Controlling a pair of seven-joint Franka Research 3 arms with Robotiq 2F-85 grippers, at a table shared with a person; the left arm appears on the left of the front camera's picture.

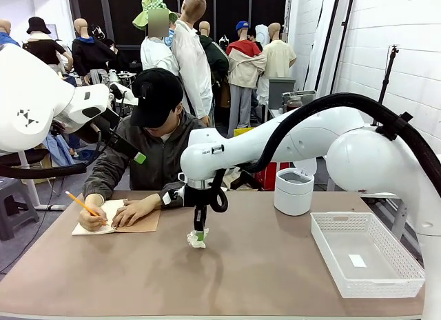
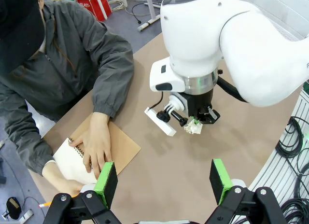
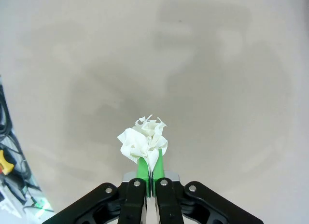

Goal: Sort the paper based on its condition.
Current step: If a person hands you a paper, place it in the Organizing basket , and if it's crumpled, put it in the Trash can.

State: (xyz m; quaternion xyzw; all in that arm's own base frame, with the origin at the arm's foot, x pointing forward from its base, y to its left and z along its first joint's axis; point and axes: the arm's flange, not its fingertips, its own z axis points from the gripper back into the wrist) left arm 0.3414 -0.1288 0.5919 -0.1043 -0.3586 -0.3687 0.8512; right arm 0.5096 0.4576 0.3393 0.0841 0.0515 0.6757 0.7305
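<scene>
A crumpled ball of white paper (image 1: 197, 239) sits at the table's middle, pinched between the green pads of my right gripper (image 1: 200, 233), which points straight down and is shut on it. The right wrist view shows the crumpled paper (image 3: 144, 141) bunched just past the closed fingertips (image 3: 143, 167). From the left wrist view the same wad (image 2: 194, 127) hangs under the right gripper (image 2: 197, 123). My left gripper (image 2: 164, 178) hovers high above the table's left side, its fingers wide open and holding nothing.
A person at the far left writes with a pencil (image 1: 83, 204) in a spiral notebook (image 1: 117, 218), one hand (image 1: 135, 211) flat on it. A white lidded bin (image 1: 293, 191) stands at the back right. A white mesh basket (image 1: 364, 254) on the right holds a small slip.
</scene>
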